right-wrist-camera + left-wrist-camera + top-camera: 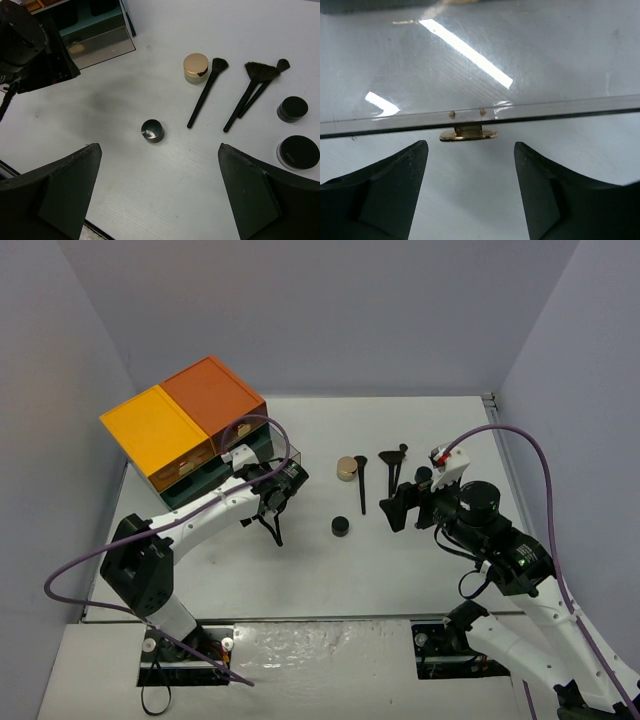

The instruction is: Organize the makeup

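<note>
The makeup lies on the white table (300, 570). In the right wrist view I see a gold-lidded jar (196, 66), three black-handled brushes (206, 92) (247, 92) (262, 90), two round black compacts (293, 108) (299, 151) and a small black pot (152, 130). The jar (346, 469) and the pot (341, 527) also show in the top view. My right gripper (160, 200) is open and empty, above the table near the pot. My left gripper (470, 190) is open and empty. A clear drawer front with a gold handle (468, 134) is just beyond its fingertips. No pencils or curler show.
The drawer cabinet with the orange and yellow top (185, 420) stands at the back left. Its lower clear drawer front (100, 42) sticks out toward the left arm (30, 45). Grey walls close in the table on three sides.
</note>
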Robot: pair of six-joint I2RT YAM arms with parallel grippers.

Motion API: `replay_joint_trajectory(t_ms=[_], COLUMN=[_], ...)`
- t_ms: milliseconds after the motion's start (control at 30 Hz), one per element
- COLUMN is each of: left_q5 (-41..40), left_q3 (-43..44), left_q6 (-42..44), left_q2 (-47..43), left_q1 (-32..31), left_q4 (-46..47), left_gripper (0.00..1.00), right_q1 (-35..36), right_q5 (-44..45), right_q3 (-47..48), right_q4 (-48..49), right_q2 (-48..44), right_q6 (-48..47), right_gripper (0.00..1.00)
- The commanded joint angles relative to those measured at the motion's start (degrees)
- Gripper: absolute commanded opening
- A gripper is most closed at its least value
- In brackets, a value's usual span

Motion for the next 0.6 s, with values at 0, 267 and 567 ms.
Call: replay_joint_trajectory(t_ms=[0, 267, 567], left_q5=[-0.1, 5.4, 22.7], left_q3=[6.4, 14.9, 30.4], left_q6=[0.6, 15.0, 35.0], left_q2=[-3.7, -3.6, 9.5], left_q1=[-1.7, -5.6, -6.4], left_q4=[-2.8, 5.2, 14.0], left_gripper=[0.8, 0.97, 0.97], right_q1=[-0.1, 0.0, -0.1], right_q5=[0.0, 3.4, 12.6], right_q3=[2.1, 2.7, 3.5], right_q4=[2.6, 2.2, 2.9], right_q2=[-0.1, 0.9, -1.3], right_q6=[-0.1, 3.5, 5.3], right_gripper=[1.0, 1.0, 0.99])
